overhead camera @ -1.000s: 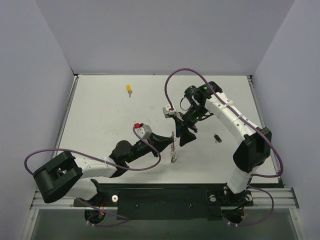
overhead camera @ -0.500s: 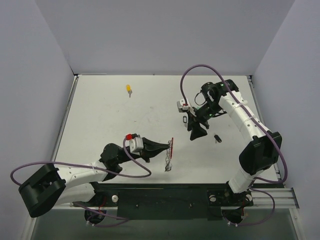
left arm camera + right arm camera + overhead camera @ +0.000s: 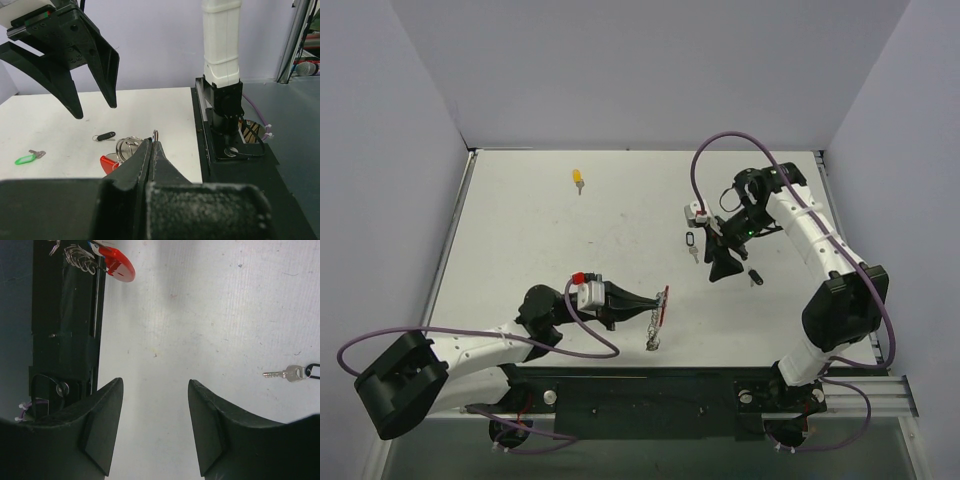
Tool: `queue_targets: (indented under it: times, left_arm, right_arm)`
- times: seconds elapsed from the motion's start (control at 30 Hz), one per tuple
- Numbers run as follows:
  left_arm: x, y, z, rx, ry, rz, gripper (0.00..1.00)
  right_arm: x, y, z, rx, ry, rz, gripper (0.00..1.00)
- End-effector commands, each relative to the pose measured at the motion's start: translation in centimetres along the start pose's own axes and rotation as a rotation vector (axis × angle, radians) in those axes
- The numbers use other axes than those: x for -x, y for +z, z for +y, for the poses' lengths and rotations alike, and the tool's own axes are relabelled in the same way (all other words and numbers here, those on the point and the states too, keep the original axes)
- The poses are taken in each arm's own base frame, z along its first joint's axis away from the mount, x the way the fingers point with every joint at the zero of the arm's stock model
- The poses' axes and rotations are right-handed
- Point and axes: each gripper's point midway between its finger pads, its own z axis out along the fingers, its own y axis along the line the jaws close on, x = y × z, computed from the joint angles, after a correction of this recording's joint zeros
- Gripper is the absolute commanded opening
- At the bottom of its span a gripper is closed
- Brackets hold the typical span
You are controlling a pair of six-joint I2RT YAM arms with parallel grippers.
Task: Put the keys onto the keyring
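**Jaws.** The left gripper [image 3: 658,303] has its jaws pressed together on the keyring [image 3: 662,305], a red flat piece with silver metal rings and a short chain. In the left wrist view a small silver ring stands up just past the closed fingertips [image 3: 150,146]. The red piece and larger rings lie just beyond and to the left of them. The right gripper [image 3: 722,266] hangs above the table with its jaws wide apart and nothing between them.

**Table.** The white table [image 3: 520,240] bears all the loose items.

**Keyring position.** It is at the left fingertips near the front edge, with its chain trailing toward that edge. It is well apart from the right gripper. The right wrist view cuts the keyring [image 3: 120,265] off at the top left corner.

**Keys.**
- A yellow-headed key [image 3: 579,179] lies far back on the left.
- A black-headed key [image 3: 754,276] lies just beside the right gripper.
- A silver key on a black-outlined tag [image 3: 692,244] lies just left of that gripper. The frame edge crops its tag in the right wrist view.
- A green-headed key [image 3: 26,159] shows only in the left wrist view. Whether it is that tagged key cannot be told.
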Motion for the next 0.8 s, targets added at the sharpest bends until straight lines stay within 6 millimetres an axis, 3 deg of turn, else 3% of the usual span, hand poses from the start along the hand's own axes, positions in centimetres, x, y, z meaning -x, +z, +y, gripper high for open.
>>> queue_targets:
  times: [0.0, 0.5, 0.77]
  left_arm:
    - [3.5, 0.6, -0.6, -0.066, 0.036, -0.114, 0.0]
    - [6.3, -0.1, -0.6, -0.112, -0.029, -0.251, 0.0]
    - [6.7, 0.1, -0.4, -0.119, -0.069, -0.254, 0.0]
  right_arm:
    - [-0.2, -0.9, 4.1, 0.073, 0.045, 0.014, 0.5]
    - [-0.6, -0.9, 3.8, 0.063, 0.064, 0.01, 0.5]
    - [-0.6, -0.9, 3.9, 0.063, 0.062, 0.014, 0.49]
